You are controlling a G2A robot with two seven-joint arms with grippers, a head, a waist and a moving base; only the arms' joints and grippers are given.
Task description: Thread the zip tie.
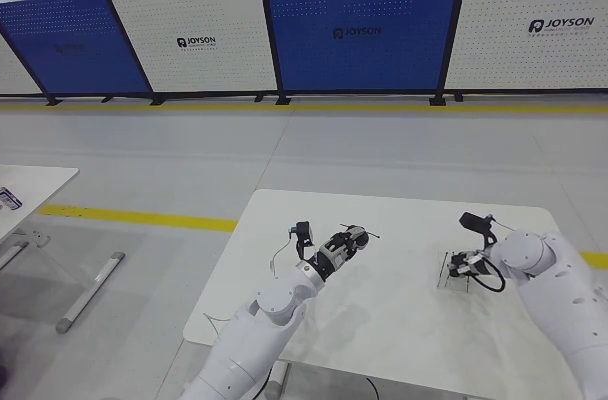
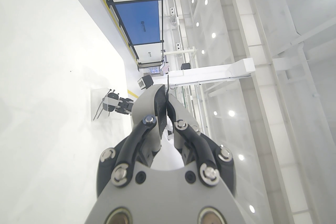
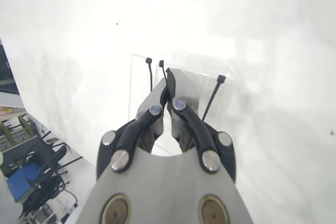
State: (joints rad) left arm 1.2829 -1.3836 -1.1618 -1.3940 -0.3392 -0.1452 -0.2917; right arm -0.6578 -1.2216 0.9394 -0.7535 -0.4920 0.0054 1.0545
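Observation:
My left gripper is shut on a thin black zip tie, whose end sticks out past the fingertips; it is held above the middle of the white table, seen from the top as the left gripper. My right gripper is low over a clear plate and shut on a second black zip tie, its head just beyond the fingertips. Two more zip ties lie on the plate, one beside the held one and one on the other side. In the top view the right gripper is at the table's right.
A yellow floor line runs behind the table. A second white table stands at the far left with small items on it. Blue and white panels line the back.

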